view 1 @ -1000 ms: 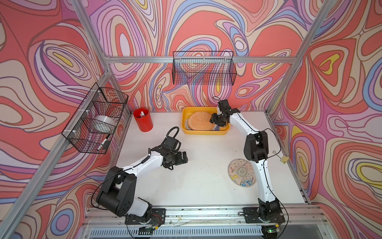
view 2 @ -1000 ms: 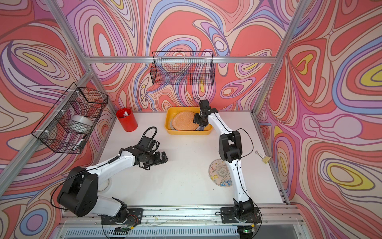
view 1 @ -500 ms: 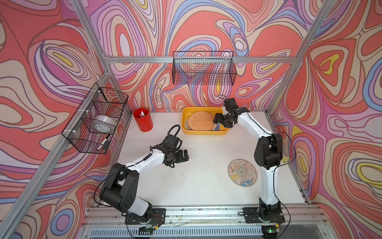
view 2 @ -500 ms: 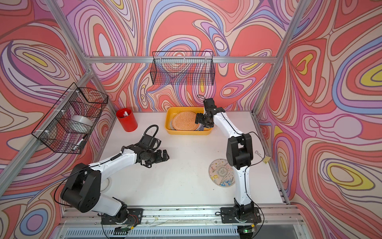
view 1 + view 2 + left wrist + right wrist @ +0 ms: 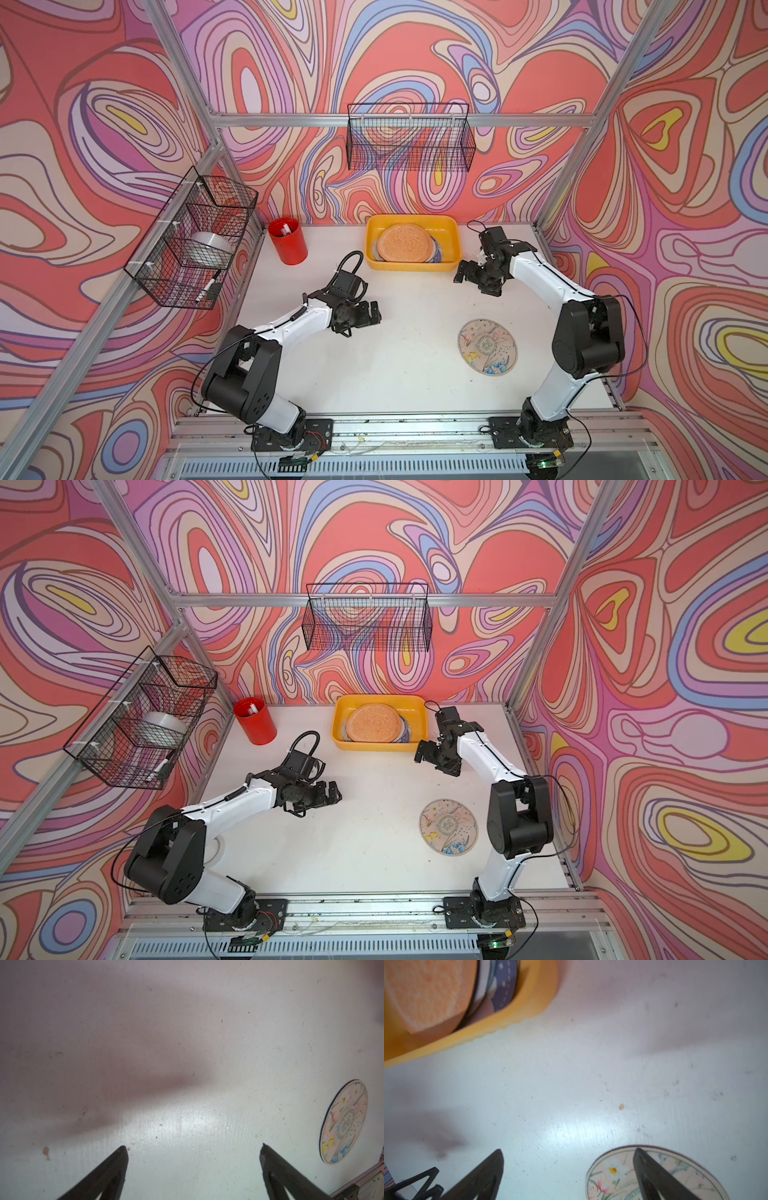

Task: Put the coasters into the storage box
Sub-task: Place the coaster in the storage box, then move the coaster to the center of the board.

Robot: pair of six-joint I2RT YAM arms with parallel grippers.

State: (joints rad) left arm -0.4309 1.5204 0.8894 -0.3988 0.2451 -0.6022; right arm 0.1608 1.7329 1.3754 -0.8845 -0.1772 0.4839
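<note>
Beside the storage box [image 5: 411, 266], we hold the right gripper [image 5: 568, 1150] wide and empty; farther from it, the left gripper [image 5: 193, 1146] gapes too, and one coaster [image 5: 487, 347] lies outside.

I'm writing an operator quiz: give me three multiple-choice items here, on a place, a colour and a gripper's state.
1. Where does the floral coaster lie?
A) in the storage box
B) flat on the table, outside the box
C) on the box's rim

2. What colour is the top coaster in the box?
A) blue
B) green
C) orange

3. How is the right gripper?
A) open, empty
B) shut on a coaster
C) shut on the box's rim

Answers: 1 B, it lies on bare table in both top views; 2 C, an orange disc tops the stack; 3 A, its jaws stand apart, nothing between.
</note>
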